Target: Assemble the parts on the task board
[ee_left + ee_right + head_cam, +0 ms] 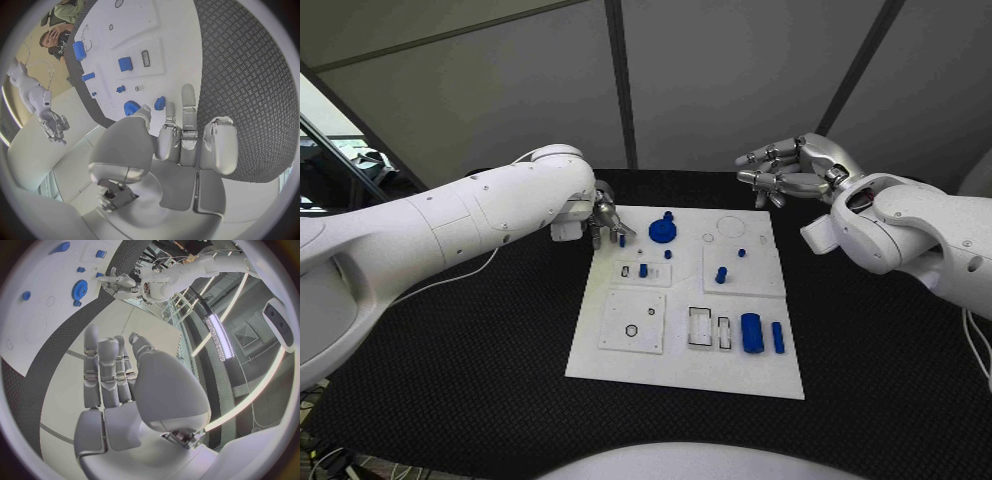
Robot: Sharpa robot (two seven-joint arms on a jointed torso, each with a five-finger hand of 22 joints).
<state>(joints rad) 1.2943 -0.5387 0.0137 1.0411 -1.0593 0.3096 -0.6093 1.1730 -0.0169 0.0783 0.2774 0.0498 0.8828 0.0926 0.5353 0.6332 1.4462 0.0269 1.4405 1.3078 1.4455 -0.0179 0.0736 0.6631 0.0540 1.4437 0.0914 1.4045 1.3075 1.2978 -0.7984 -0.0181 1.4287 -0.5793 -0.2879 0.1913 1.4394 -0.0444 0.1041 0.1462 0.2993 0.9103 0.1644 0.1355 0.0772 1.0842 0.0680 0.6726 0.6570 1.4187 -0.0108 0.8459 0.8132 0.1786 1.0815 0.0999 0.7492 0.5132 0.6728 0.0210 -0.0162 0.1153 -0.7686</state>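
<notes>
Task board [733,370] on black table [473,350] | left robot hand [606,222] at far-left corner, grasp unclear | right robot hand [788,170] raised, empty, fingers loosely apart

Looked like a robotics lab or test cell: black textured counter [473,380] w/ a white task board [678,365] for small blue parts [751,333], grey partition panels [718,70] behind, ceiling strip light [219,335], loose cables [329,462] at the counter edge.
</notes>
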